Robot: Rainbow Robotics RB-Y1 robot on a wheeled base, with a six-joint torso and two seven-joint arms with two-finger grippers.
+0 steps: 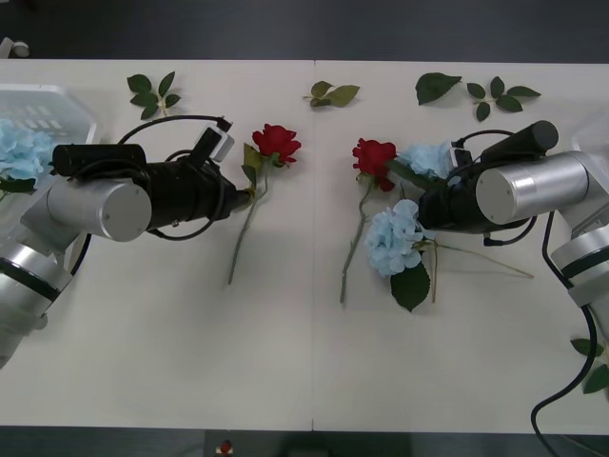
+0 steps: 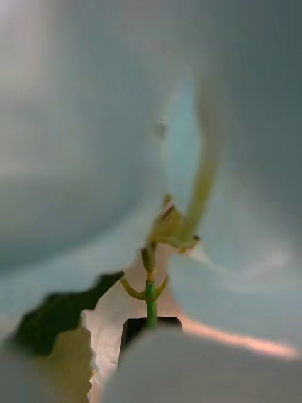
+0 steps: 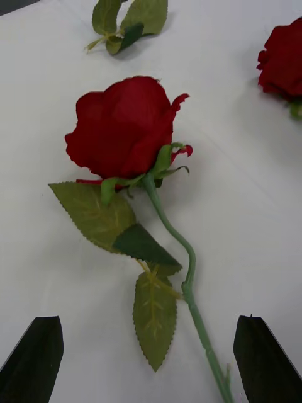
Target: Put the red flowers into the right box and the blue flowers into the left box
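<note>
White worktop (image 1: 285, 362), front view: left tool (image 1: 249, 190) lay low over the stem of a red rose (image 1: 276, 142) left of the worktop's middle, bloom toward the far edge. Second red rose (image 1: 374, 157) lay right of the middle, its stem running toward the near edge. Pale-blue hydrangea head (image 1: 392, 238) lay just beside it, another blue head (image 1: 428, 158) partly behind the right arm. Right tool was hidden there by its own arm; it was shut. Left box (image 1: 57, 100) sat at the far left corner, holding blue flowers (image 1: 21, 152). Loose leaf sprigs (image 1: 152, 92) lay along the far edge.

Right wrist view: blurred pale-blue petals (image 2: 94, 126) pressed close, with a green stem (image 2: 150, 302).

Left wrist view: black fingers (image 3: 34, 368) spread apart, released, either side of the rose's (image 3: 123, 126) stem, not touching it.
</note>
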